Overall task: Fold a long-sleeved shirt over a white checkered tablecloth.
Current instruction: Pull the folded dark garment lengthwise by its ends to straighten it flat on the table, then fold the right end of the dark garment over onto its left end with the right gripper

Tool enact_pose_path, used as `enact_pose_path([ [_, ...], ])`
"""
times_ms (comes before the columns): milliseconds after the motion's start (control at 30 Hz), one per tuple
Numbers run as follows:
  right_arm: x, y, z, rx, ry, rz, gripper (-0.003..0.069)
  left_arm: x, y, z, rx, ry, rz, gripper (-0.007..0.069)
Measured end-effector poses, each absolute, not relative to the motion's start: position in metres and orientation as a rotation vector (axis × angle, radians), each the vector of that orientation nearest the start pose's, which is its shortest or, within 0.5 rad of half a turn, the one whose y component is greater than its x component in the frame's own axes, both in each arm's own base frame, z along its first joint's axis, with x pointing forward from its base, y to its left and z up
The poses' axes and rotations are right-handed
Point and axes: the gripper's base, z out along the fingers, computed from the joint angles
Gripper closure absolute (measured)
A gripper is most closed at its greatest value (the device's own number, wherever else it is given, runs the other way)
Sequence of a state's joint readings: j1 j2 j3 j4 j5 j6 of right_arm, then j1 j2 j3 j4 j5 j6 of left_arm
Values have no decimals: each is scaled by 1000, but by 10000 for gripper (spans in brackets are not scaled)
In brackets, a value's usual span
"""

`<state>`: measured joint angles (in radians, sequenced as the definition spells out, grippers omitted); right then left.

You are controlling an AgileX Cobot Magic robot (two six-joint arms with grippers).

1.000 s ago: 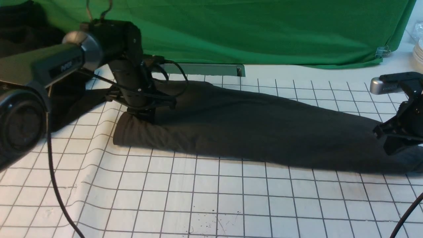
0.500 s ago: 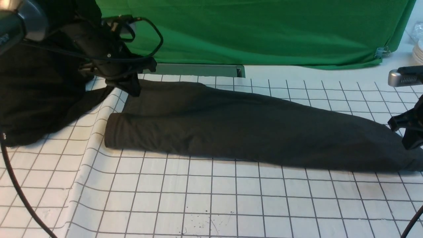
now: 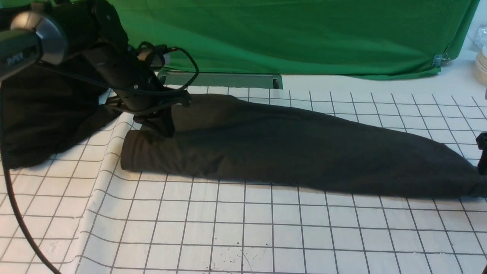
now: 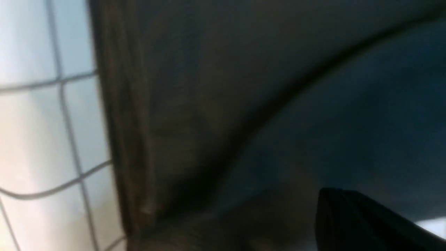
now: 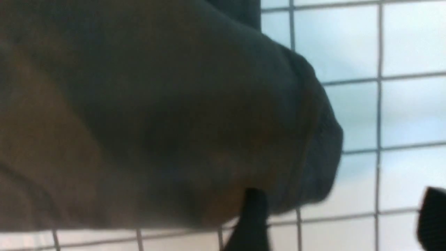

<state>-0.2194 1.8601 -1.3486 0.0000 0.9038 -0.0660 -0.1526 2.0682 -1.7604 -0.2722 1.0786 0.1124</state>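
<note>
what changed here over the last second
The right gripper opened above the right end of the long-sleeved shirt and pulled away to the right, almost out of the front view. The left gripper lifted up and back, then came partway down again above the shirt's left end, which slid slightly left. Its jaws stayed shut; the white checkered tablecloth also slid slightly left, and the green backdrop did not move.

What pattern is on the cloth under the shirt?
White tablecloth, thin dark grid lines; front view shows it best.
</note>
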Motion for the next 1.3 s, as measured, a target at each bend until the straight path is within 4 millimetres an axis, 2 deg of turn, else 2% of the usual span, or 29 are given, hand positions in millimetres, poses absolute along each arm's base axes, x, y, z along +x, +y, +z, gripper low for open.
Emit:
enact_pose_path([
  [67,375,-84,202,236,2904,-46,-1,429,-94,251,274,2805,-378,627],
  [167,388,-85,187,304,2915,-5,-27,419,-104,272,333,2751,-373,627],
  [367,399,-83,173,361,2937,70,-20,414,-112,280,378,2733,-349,627],
  [533,401,-83,156,378,2991,96,70,414,-112,280,379,2734,-348,627],
  [633,403,-78,155,340,2997,112,216,414,-112,280,379,2733,-348,627],
  [667,403,-78,155,332,2998,113,237,414,-112,280,379,2733,-348,627],
  [733,403,-75,155,318,2997,123,343,414,-112,280,379,2733,-348,627],
  [800,404,-74,155,296,2995,134,483,414,-112,280,380,2733,-349,627],
  [833,404,-74,155,296,2995,134,495,414,-112,280,380,2733,-349,627],
  [867,404,-73,156,264,2996,133,582,414,-112,280,379,2733,-351,627],
  [933,406,-75,157,246,2991,126,612,414,-112,280,379,2733,-352,627],
  [1100,406,-96,168,271,2975,77,617,413,-112,280,383,2739,-353,627],
  [1133,404,-108,176,304,2963,48,617,412,-112,281,386,2738,-352,627],
  [1200,403,-117,183,329,2948,17,617,411,-112,284,386,2732,-353,627],
  [1300,396,-145,206,412,2891,-69,617,406,-110,298,387,2697,-353,627],
])
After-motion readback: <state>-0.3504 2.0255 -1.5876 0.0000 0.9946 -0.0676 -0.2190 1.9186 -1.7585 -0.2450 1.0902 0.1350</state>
